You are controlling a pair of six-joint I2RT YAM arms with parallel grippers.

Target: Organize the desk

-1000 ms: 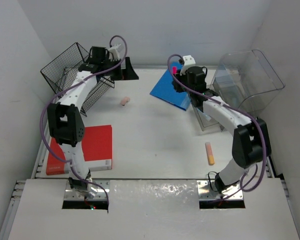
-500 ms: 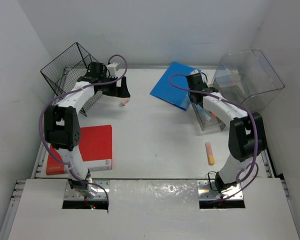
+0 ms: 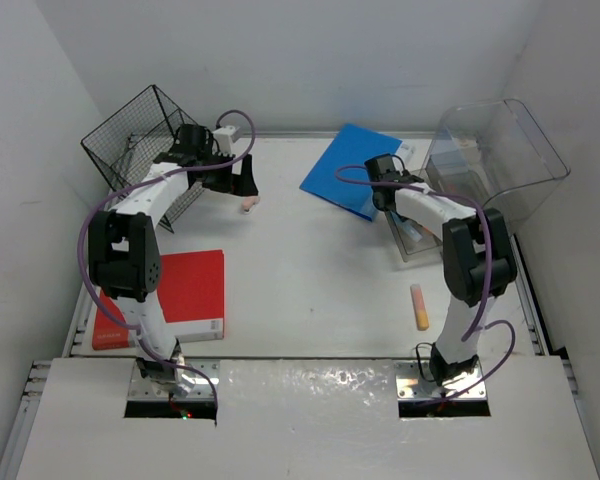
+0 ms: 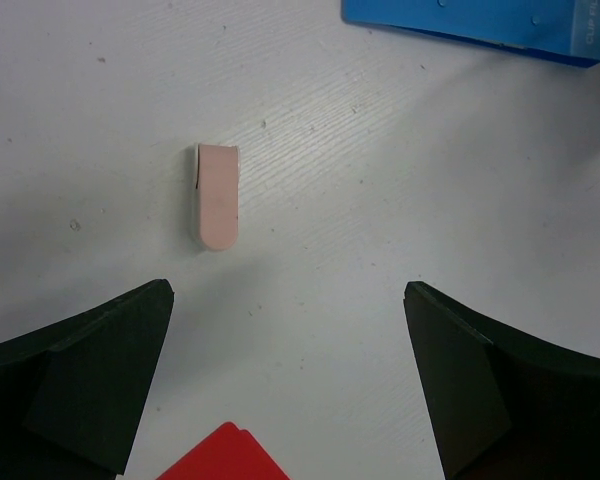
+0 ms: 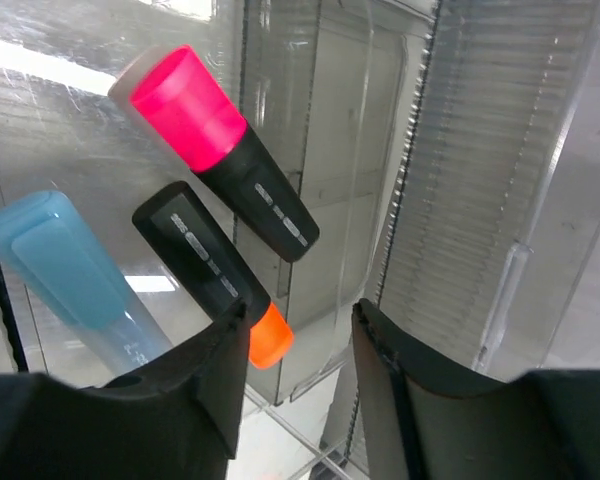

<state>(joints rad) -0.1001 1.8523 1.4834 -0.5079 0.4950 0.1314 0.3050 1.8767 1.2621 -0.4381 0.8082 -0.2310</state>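
Note:
The white desk (image 3: 310, 270) carries a small pink eraser (image 3: 248, 204) at the back left. My left gripper (image 3: 243, 187) hovers just above it, open, and the eraser (image 4: 218, 196) lies ahead of the jaws (image 4: 288, 292), nearer the left finger. My right gripper (image 3: 390, 200) points down into a clear organizer (image 3: 420, 240). Its jaws (image 5: 300, 312) stand open with nothing between them. In the organizer lie a pink highlighter (image 5: 215, 150), an orange-tipped one (image 5: 210, 275) and a blue one (image 5: 65, 265).
A blue folder (image 3: 355, 170) lies at the back centre, also a blue folder (image 4: 490, 25) in the left wrist view. A red book (image 3: 175, 295) sits front left, an orange marker (image 3: 419, 307) front right. A wire basket (image 3: 140, 145) stands back left, a clear bin (image 3: 495, 155) back right.
My right gripper carried the pink highlighter from over the blue folder to the organizer and let it go. My left arm came down to just above the eraser.

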